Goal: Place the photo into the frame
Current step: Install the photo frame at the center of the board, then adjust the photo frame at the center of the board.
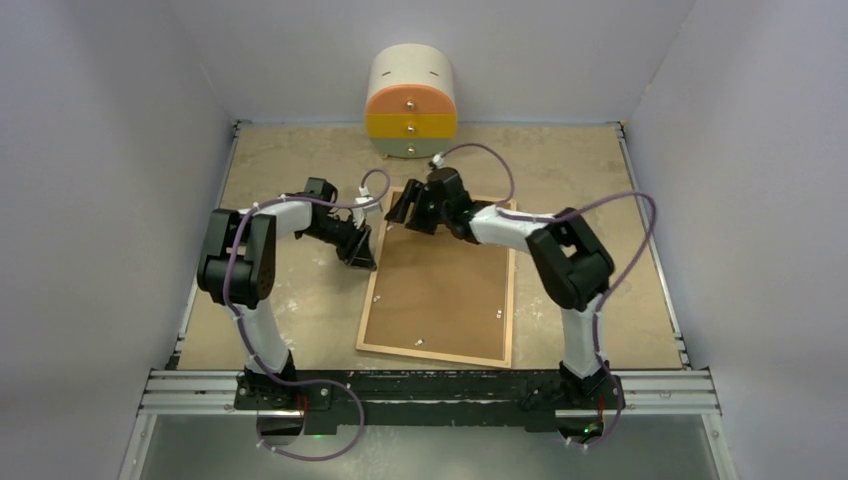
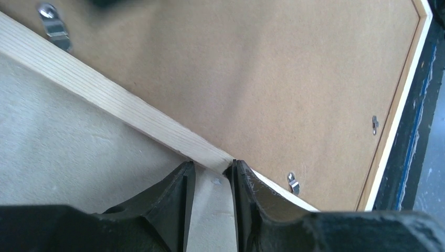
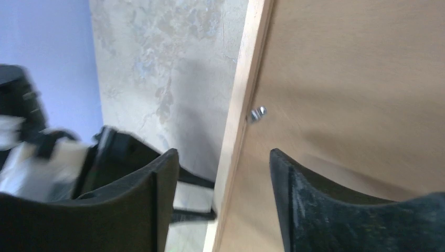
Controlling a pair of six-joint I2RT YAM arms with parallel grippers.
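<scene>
The frame [image 1: 368,300] of light wood lies flat on the table with a brown backing board [image 1: 440,290] inside it. The photo shows in no view. My left gripper [image 1: 362,258] sits at the frame's left rail about midway along it. In the left wrist view its fingertips [image 2: 239,173] are parted at the rail [image 2: 105,94], so the left gripper [image 2: 212,168] is part open. My right gripper [image 1: 412,215] hovers over the far left part of the frame. It is open [image 3: 223,155], and the rail [image 3: 246,79] runs untouched between its fingers.
A round cream, orange and yellow drawer cabinet [image 1: 411,105] stands against the back wall, just beyond the frame. Small metal tabs [image 2: 52,23] sit along the board's edge. White walls close in the table's sides, and a metal rail [image 1: 430,390] runs along the near edge.
</scene>
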